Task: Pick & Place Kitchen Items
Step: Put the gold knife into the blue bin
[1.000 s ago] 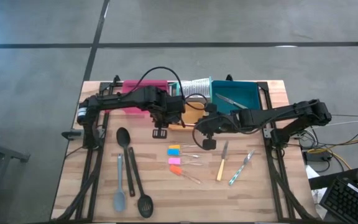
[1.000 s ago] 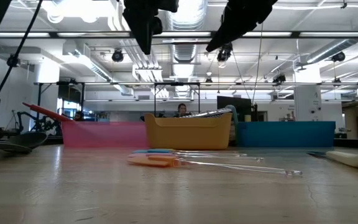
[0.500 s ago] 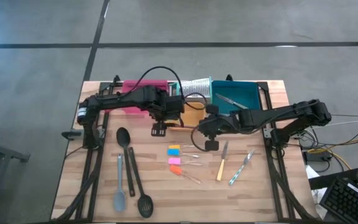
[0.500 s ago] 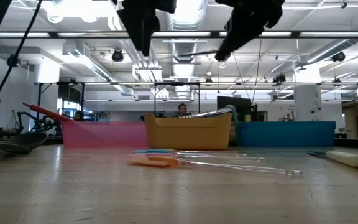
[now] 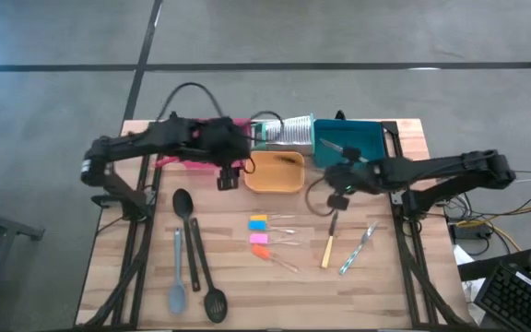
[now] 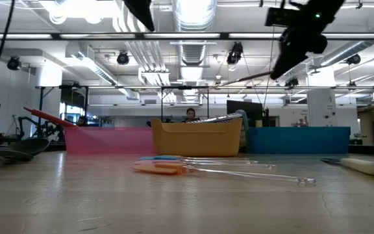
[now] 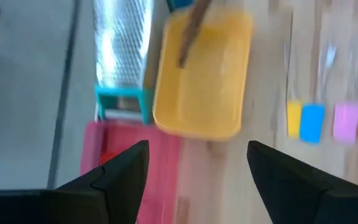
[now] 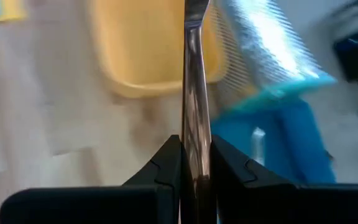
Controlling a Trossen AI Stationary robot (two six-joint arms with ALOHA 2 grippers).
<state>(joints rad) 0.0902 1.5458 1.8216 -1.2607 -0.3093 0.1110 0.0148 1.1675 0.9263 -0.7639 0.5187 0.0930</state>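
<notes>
My right gripper [image 8: 196,155] is shut on a thin brownish utensil [image 8: 195,74]. It hangs high over the table between the orange tray [image 5: 275,172] and the teal tray [image 5: 362,143]. The utensil's free end [image 7: 189,34] reaches over the orange tray. My left gripper [image 7: 197,180] is open with nothing between its fingers, above the near corner of the pink tray [image 5: 169,159]. On the table lie a black spoon [image 5: 183,203], a grey-blue spatula [image 5: 177,277], a black slotted spoon [image 5: 206,281], small coloured pieces [image 5: 259,231], a wood-handled knife [image 5: 328,247] and a green-handled one [image 5: 356,252]. My right gripper pinches one end of the utensil's shaft [image 8: 196,127] between its two fingers. The utensil runs on along the fingers and sticks out ahead of them toward the table's left. It is lifted clear and, in the low view [image 6: 252,77], slopes slightly down toward its free end.
A silver ribbed grater [image 5: 289,131] stands behind the orange tray. The teal tray holds a utensil [image 5: 337,148]. A red piece [image 6: 44,116] sticks up from the pink tray. Bare wood lies along the near edge [image 5: 275,295].
My left gripper has drawn back toward the table's left edge and risen, leaving the orange tray uncovered. My right gripper has gone toward the table's right edge with the utensil still held, its free end staying over the orange tray.
</notes>
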